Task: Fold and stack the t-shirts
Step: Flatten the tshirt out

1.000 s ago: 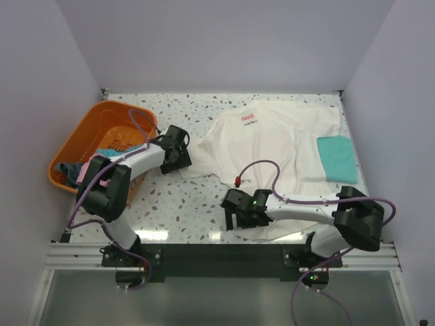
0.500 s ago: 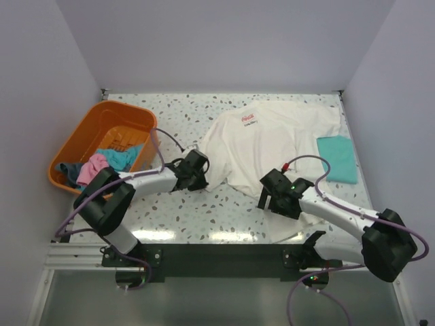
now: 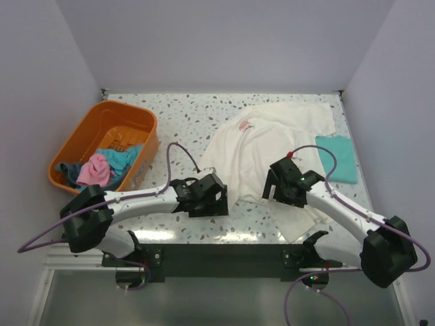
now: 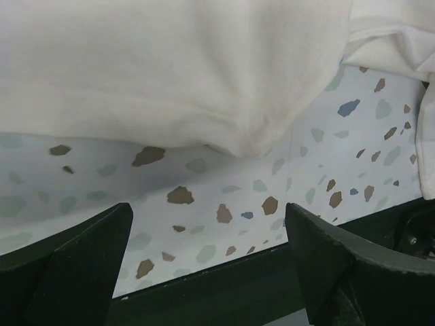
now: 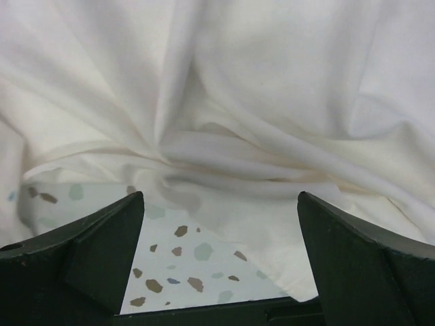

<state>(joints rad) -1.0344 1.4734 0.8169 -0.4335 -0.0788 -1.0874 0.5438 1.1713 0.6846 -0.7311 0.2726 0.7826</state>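
Cream tee (image 3: 268,146): red logo (image 3: 245,125) illegible, crumpled.

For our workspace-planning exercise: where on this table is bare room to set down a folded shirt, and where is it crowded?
Bare table shows at the far side between the orange basket and the cream-white t-shirt, and in a near strip between left gripper and right gripper. Crowded: the right half, under that shirt and the teal-green t-shirt.
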